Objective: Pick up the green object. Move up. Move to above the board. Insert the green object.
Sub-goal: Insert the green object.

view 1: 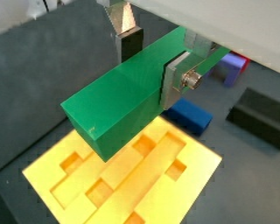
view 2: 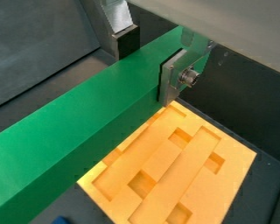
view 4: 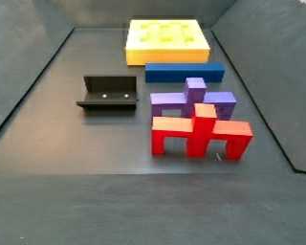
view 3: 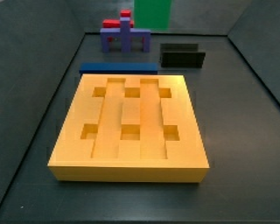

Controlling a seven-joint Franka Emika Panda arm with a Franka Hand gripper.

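The gripper (view 1: pixel 152 59) is clamped on the green object (view 1: pixel 125 98), its silver plates pressing opposite long faces of the block, as both wrist views show. The block hangs in the air, well clear of the floor, with the yellow-orange board (view 1: pixel 130 171) below the claw and partly under the block's free end. In a side view only a bit of the green block (view 3: pixel 154 10) shows at the upper edge, beyond the board (view 3: pixel 129 162). The grip looks to sit toward one end rather than at the middle, so the long free end probably levers against the pads. The block appears stiff, smooth-faced and likely light; it may pivot or slip if bumped. A hold nearer the middle would steady it. Beside the claw lie the blue slab (view 1: pixel 189 115) and the fixture (view 1: pixel 262 115).
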